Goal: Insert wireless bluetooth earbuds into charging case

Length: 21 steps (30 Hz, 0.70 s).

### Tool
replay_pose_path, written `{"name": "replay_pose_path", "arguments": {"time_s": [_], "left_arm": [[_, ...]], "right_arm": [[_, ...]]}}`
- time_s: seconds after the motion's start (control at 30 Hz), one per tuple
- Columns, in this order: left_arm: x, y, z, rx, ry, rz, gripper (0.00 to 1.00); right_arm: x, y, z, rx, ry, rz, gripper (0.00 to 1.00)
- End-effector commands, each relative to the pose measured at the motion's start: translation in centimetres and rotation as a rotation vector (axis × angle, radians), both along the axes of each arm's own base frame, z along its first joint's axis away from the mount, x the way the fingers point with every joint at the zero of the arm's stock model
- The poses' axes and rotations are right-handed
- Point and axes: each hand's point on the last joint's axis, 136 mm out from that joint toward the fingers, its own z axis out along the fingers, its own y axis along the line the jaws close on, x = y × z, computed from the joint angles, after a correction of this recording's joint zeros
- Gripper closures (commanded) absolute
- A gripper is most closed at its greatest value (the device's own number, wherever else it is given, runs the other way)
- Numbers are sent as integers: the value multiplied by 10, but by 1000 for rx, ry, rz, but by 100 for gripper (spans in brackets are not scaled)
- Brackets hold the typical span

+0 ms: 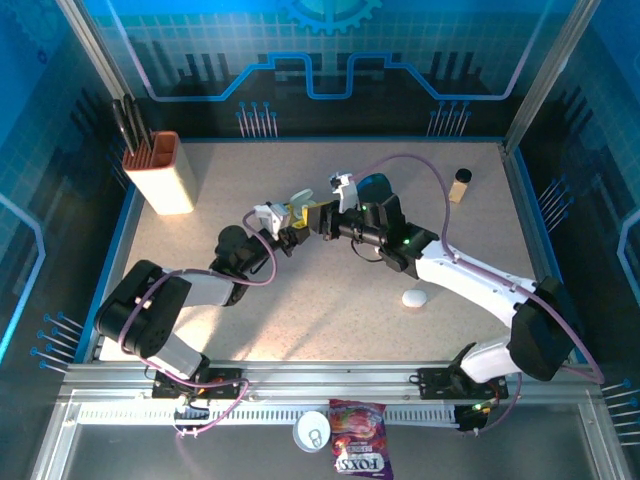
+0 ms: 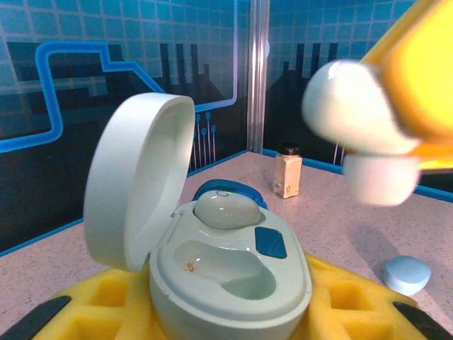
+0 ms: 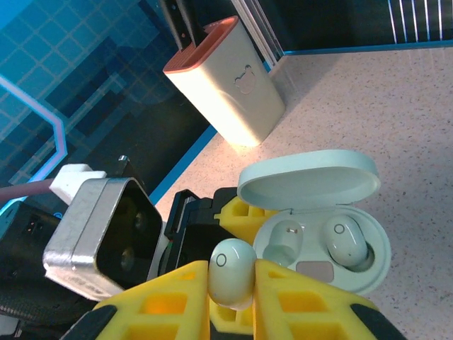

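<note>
Earbud (image 3: 231, 273) sits pinched in the right hand (image 3: 231, 289), just beside the open charging case (image 3: 322, 244). We see the left hand (image 2: 228, 315) clamped around that case, with a seated earbud (image 3: 345, 239) in one slot.

Smooth glossy plastic: charging case (image 3: 315, 219), earbud (image 3: 231, 273). Matt yellow, moulded: right gripper pads (image 3: 311, 304). Speckled matt, fine-grained: tabletop (image 1: 330, 310).

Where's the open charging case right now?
The charging case is central in the top view, clamped in the left end effector, beside the right end effector's earbud.
</note>
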Motion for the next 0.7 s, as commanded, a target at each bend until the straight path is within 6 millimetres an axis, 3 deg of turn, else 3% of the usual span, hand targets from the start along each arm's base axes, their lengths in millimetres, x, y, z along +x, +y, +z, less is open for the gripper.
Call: {"name": "replay_pose_path", "arguments": {"time_s": [0.0,0.67], "left_arm": [[-1,-5,23,-12,-101,-5,66],[-9,-17,22,21,-114,-49,66]], "right_arm": [[7,0,0,19,1,-4,79],[15,-5,-28,-69,38,-30,79]]}}
